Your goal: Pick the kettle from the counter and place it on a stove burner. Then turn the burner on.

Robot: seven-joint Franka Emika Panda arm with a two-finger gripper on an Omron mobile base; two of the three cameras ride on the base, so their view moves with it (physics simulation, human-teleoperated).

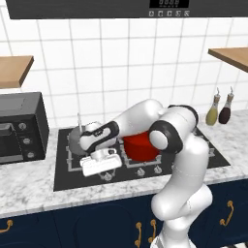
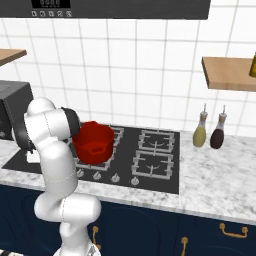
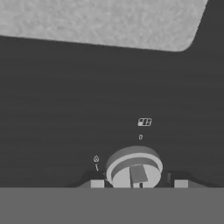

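Left base view: the kettle [image 1: 77, 138] sits on the rear-left grate of the black cooktop [image 1: 65, 179], just left of the red pot [image 1: 140, 147] and partly hidden behind the forearm. It is off the counter [image 1: 29, 186], so the placing step looks done. The gripper [image 1: 104, 169] hangs low over the cooktop's front edge, in front of the kettle and above the row of knobs. That fits the burner-on step. The toaster oven [image 1: 19, 127] stands left of the cooktop on the counter.

Right base view: the arm blocks the left part of the cooktop, so the kettle cannot be made out. The red pot sits just behind the knob row. Two bottles [image 2: 209, 129] stand on the counter well right of the pot.

Hand view: a round knob [image 3: 134, 169] with a raised centre bar lies between the two fingertips [image 3: 97, 183], against the black glass. The jaws stand part-way apart with one tip on each side of the knob. Whether they already press on it I cannot tell. Judgement: the hand is set square to the knob so a wrist twist would turn it.
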